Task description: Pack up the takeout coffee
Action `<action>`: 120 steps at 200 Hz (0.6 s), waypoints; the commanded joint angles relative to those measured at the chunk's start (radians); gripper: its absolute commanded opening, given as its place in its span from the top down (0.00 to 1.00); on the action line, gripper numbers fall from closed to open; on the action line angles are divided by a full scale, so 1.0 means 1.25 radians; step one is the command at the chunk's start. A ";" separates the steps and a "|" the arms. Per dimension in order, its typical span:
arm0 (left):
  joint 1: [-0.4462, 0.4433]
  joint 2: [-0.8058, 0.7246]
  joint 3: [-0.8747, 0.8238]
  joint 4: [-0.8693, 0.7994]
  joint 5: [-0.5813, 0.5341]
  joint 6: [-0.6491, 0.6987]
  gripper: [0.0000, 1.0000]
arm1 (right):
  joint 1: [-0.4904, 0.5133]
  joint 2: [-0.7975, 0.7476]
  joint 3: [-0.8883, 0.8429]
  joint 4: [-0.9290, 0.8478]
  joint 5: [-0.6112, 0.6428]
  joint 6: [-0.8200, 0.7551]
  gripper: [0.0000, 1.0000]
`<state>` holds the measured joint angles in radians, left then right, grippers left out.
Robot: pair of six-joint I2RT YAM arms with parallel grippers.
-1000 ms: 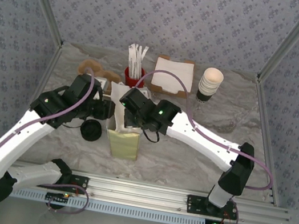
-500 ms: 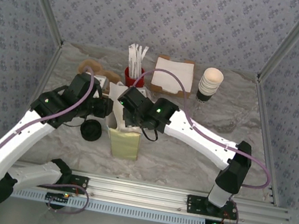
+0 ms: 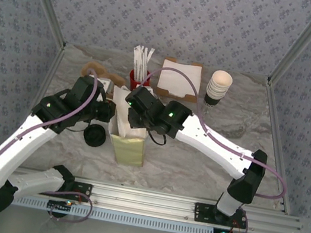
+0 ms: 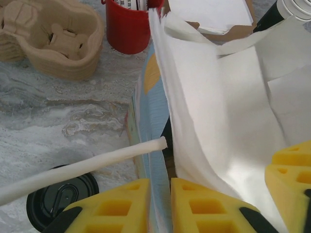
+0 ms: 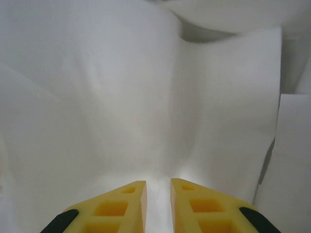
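Top view: looks like the bag-opening step to me. The left hand (image 3: 109, 114) is at the left rim of the paper bag (image 3: 127, 148), and the right hand (image 3: 132, 119) is dipped into its mouth. The coffee cup (image 3: 94, 136) stands on the worktop (image 3: 195, 166) just left of the bag, not packed yet.

Left wrist: fingers closing on the bag's wall.

Right wrist: fingers a slit apart, gripping nothing, with bare white paper inside. Next up, I'd guess the right hand comes out and fetches the cup.
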<state>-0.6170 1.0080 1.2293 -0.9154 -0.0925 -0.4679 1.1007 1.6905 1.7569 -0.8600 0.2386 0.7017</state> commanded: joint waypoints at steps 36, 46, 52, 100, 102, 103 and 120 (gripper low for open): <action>0.005 -0.013 -0.004 0.014 0.013 0.004 0.82 | -0.023 -0.005 0.022 0.081 -0.053 -0.018 0.83; 0.005 -0.014 -0.006 0.015 0.014 0.004 0.82 | -0.024 0.000 0.023 0.084 -0.058 -0.018 0.83; 0.006 -0.014 -0.007 0.015 0.013 0.004 0.82 | -0.025 0.003 0.023 0.088 -0.060 -0.019 0.83; 0.006 -0.016 -0.015 0.020 0.018 -0.002 0.83 | -0.040 0.038 0.021 0.098 -0.088 -0.018 0.83; 0.005 -0.016 -0.015 0.020 0.018 -0.002 0.83 | -0.040 0.039 0.020 0.099 -0.090 -0.018 0.83; 0.006 -0.016 -0.015 0.020 0.018 -0.002 0.83 | -0.041 0.040 0.020 0.099 -0.091 -0.018 0.83; 0.006 -0.016 -0.017 0.019 0.021 -0.003 0.83 | -0.042 0.052 0.016 0.104 -0.096 -0.015 0.82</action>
<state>-0.6167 1.0077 1.2205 -0.9104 -0.0860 -0.4683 1.0573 1.7256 1.7588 -0.7406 0.1413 0.6872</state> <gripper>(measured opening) 0.169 0.174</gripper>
